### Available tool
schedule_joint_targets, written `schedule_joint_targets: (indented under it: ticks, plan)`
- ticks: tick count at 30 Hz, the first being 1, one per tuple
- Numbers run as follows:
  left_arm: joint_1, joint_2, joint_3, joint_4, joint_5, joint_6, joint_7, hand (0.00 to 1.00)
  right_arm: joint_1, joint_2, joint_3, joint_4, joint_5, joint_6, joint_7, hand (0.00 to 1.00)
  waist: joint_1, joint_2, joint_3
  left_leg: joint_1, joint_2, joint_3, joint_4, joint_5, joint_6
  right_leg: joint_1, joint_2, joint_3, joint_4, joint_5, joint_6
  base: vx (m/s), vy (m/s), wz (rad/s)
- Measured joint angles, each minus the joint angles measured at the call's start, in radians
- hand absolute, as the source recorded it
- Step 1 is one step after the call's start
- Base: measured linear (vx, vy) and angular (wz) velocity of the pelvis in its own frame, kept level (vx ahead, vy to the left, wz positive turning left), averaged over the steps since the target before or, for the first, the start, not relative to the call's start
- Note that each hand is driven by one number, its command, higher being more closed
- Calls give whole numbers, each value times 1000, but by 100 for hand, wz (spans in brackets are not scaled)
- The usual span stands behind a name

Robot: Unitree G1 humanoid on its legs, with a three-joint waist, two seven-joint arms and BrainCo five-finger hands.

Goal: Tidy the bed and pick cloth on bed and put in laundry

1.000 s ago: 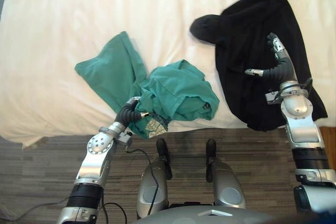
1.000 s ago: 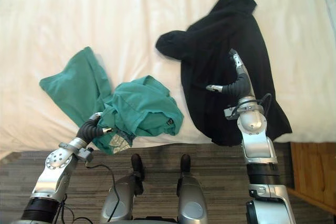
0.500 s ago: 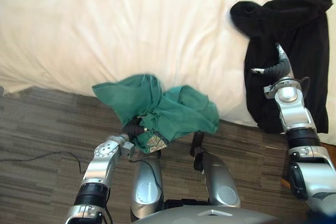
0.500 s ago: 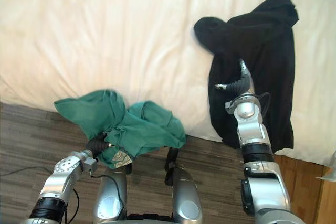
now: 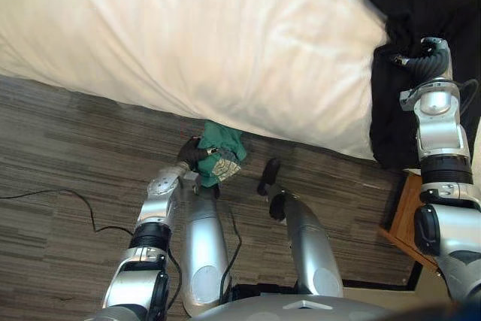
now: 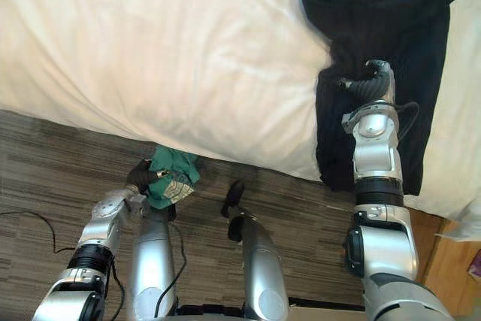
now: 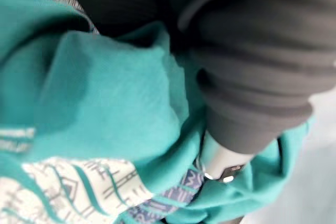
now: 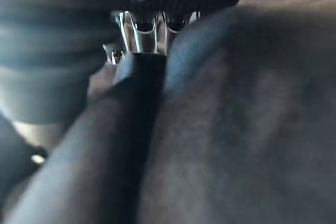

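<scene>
A green cloth (image 5: 223, 149) with a patterned patch hangs bunched off the bed's edge, over the floor. My left hand (image 5: 194, 157) is shut on it, and in the left wrist view the green cloth (image 7: 105, 93) wraps round the hand's dark cover (image 7: 252, 51). A black garment (image 6: 391, 28) lies spread on the white bed (image 5: 225, 35) at the far right. My right hand (image 5: 427, 56) is bent down onto it. In the right wrist view its fingers (image 8: 147, 24) curl against a raised fold of the black garment (image 8: 236, 129).
The bed's edge runs slantwise across the view, with striped grey-brown carpet (image 5: 68, 148) below it. A wooden piece of furniture (image 5: 398, 219) stands by the bed's right corner, close to my right arm.
The camera has swung left. My left hand has pulled the green cloth off the bed, so it now hangs bunched over the floor. My right hand's fingers have curled down into the black garment.
</scene>
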Motion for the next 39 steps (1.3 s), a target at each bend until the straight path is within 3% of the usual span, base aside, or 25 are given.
schedule_joint_targets:
  ticks: [3, 6, 7, 10, 11, 12, 13, 14, 16, 17, 18, 20, 21, 23, 25, 28, 31, 33, 34, 36, 39]
  plan:
    - [-3, -22, -26, 1, 1, 4, 25, 100, 61, 69, -15, 13, 76, -52, -3, 100, 13, -6, -4, 60, 30, 18, -6, -8, -14, 58, 22, -3, -23, 0, -1, 73, -87, -18]
    - [6, -38, -53, 9, 4, 5, 48, 100, 183, 191, -13, 17, 167, -139, -31, 100, 19, -41, -30, 176, 44, 57, -71, -1, -38, 134, 36, 1, -54, -7, -12, 119, -144, -19]
    - [8, -41, -71, 23, 9, 5, 69, 100, 233, 237, -7, 36, 191, -187, -41, 100, 18, -54, -42, 223, 43, 69, -109, 9, -51, 167, 39, 4, -70, -12, -20, 150, -159, -10]
    - [27, -53, -93, 43, 31, 5, 112, 100, 316, 277, 28, 72, 239, -277, -56, 100, 16, -57, -49, 330, 25, 93, -190, 33, -64, 242, 41, 19, -106, -15, -24, 108, -77, -2]
    - [52, -52, -98, 43, 33, 5, 137, 100, 360, 292, 46, 87, 252, -327, -56, 100, 15, -57, -51, 393, 14, 111, -238, 49, -69, 284, 39, 29, -126, -15, -24, 84, -49, -7]
    - [66, -53, -98, 44, 33, 5, 149, 100, 379, 299, 55, 95, 256, -344, -56, 100, 12, -56, -54, 418, 10, 120, -257, 55, -68, 302, 37, 33, -135, -15, -24, 120, -51, -14]
    - [120, -56, -98, 62, 32, 5, 166, 100, 442, 327, 65, 135, 277, -396, -53, 100, 3, -51, -94, 479, -2, 140, -309, 67, -72, 338, 33, 43, -152, -15, -24, 99, -28, -10]
    - [135, -58, -96, 72, 32, 4, 173, 100, 460, 338, 64, 150, 288, -411, -53, 100, -2, -49, -109, 495, -7, 149, -326, 73, -72, 346, 31, 45, -157, -15, -24, 108, -19, -11]
    - [195, -80, -94, 113, 30, 2, 188, 100, 540, 377, 63, 208, 331, -463, -51, 100, -18, -26, -171, 583, -27, 184, -400, 90, -71, 396, 20, 55, -174, -15, -24, 150, 11, -16]
    - [227, -101, -90, 134, 30, -11, 190, 100, 583, 386, 64, 230, 358, -489, -37, 100, -32, 0, -205, 634, -39, 210, -439, 97, -69, 422, 12, 58, -177, -15, -24, 151, 35, -20]
    - [240, -109, -88, 140, 29, -19, 189, 100, 598, 389, 63, 239, 365, -496, -29, 100, -37, 11, -216, 654, -45, 217, -457, 102, -68, 430, 8, 62, -177, -14, -24, 89, 72, -29]
    - [312, -147, -87, 172, -2, -62, 177, 100, 681, 401, 54, 264, 420, -534, 31, 100, -62, 76, -279, 753, -73, 272, -541, 122, -61, 465, -5, 98, -178, -12, -15, 69, 104, -39]
    - [326, -152, -86, 177, -10, -71, 172, 100, 697, 405, 52, 267, 427, -541, 41, 100, -65, 86, -289, 768, -79, 280, -554, 125, -59, 471, -9, 104, -179, -13, -11, 56, 119, -35]
    - [387, -178, -84, 205, -68, -128, 136, 100, 791, 419, 50, 270, 503, -613, 136, 100, -98, 136, -327, 830, -112, 294, -604, 133, -50, 511, -32, 107, -185, -29, 15, 34, 103, -10]
    - [423, -187, -81, 208, -100, -166, 126, 100, 857, 433, 51, 267, 578, -662, 209, 100, -109, 157, -346, 857, -125, 297, -620, 135, -47, 534, -40, 108, -195, -30, 18, -1, 72, 3]
    - [475, -188, -72, 208, -138, -202, 135, 100, 940, 473, 47, 221, 709, -670, 347, 100, -119, 167, -372, 874, -133, 296, -620, 135, -47, 563, -49, 105, -206, -33, 28, -50, 27, 4]
    - [511, -189, -61, 208, -211, -207, 153, 100, 991, 479, 42, 191, 792, -602, 463, 100, -124, 178, -385, 896, -136, 285, -625, 139, -42, 601, -52, 90, -224, -29, 34, -76, -3, 11]
    - [535, -190, -60, 208, -256, -207, 153, 100, 1019, 479, 29, 191, 787, -531, 516, 100, -130, 189, -389, 910, -140, 262, -625, 142, -37, 633, -56, 70, -236, -27, 37, -79, -6, 26]
    - [540, -191, -59, 207, -261, -207, 153, 100, 1025, 478, 29, 191, 785, -519, 523, 100, -132, 190, -390, 911, -141, 255, -626, 144, -35, 635, -58, 61, -239, -27, 38, -91, -6, 50]
    - [564, -198, -59, 206, -300, -207, 153, 100, 1049, 474, 30, 193, 701, -462, 528, 100, -144, 198, -389, 909, -153, 208, -626, 148, -29, 667, -70, 18, -247, -32, 48, -80, 4, 54]
    - [593, -208, -56, 205, -334, -204, 153, 100, 1056, 449, 34, 198, 578, -447, 531, 100, -143, 206, -387, 903, -167, 169, -626, 144, -29, 686, -79, -20, -250, -39, 52, -40, 10, 44]
